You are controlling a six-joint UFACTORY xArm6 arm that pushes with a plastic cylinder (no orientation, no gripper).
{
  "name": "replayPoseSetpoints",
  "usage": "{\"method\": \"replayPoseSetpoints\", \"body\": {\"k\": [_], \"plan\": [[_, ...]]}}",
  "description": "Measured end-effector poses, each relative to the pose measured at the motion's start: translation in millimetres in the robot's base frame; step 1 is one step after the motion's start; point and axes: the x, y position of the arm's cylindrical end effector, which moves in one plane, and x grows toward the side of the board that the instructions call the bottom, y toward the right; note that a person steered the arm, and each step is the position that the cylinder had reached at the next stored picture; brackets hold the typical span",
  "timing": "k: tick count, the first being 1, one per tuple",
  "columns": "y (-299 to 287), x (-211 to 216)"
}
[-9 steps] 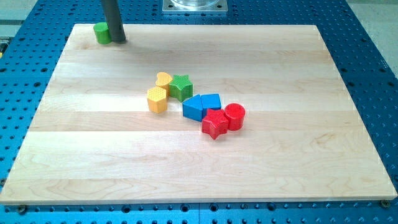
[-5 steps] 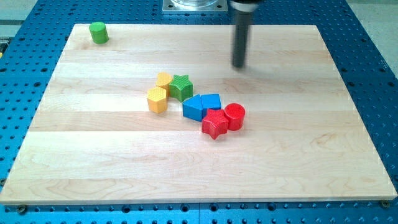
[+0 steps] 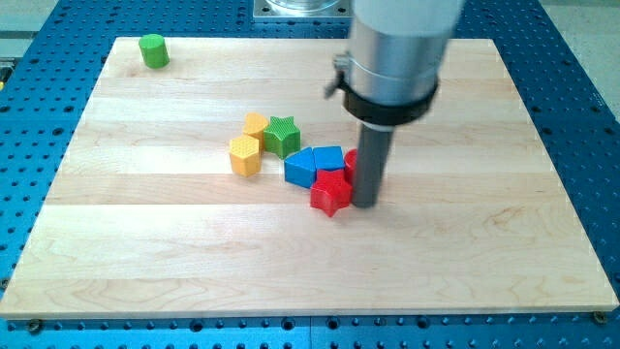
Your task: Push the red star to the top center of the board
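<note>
Now, tip: my tip [image 3: 366,203] rests on the board just right of centre in the frame, pressed against the right side of the red star.
Hand: none on this arm; it ends in a plain dark rod under a wide grey cylinder, and it has hold of nothing.
Red star: the red star [image 3: 330,192] lies just right of centre, at the lower edge of the cluster, touching the blue blocks above it.
Red cylinder: the red cylinder [image 3: 351,161] is almost wholly hidden behind the rod; only a sliver shows at the rod's left edge.
Blue blocks: a blue block [image 3: 303,168] and a second blue block [image 3: 328,157] sit side by side, just above the star; exact shapes are hard to tell.
Green star: the green star [image 3: 282,135] is up and left of the blue pair.
Yellow blocks: a yellow hexagon [image 3: 244,154] and a smaller yellow block [image 3: 256,124] sit beside the green star, on its left.
Green cylinder: the green cylinder [image 3: 152,50] stands alone in the upper left corner.
Tabletop: the pale wooden tabletop [image 3: 194,252] carries all the blocks.
</note>
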Motion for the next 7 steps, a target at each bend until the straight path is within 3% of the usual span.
{"method": "replayPoseSetpoints", "body": {"k": [4, 6, 7], "plan": [[49.3, -121.2], [-3.9, -205.7], [-10.7, -177.5]]}}
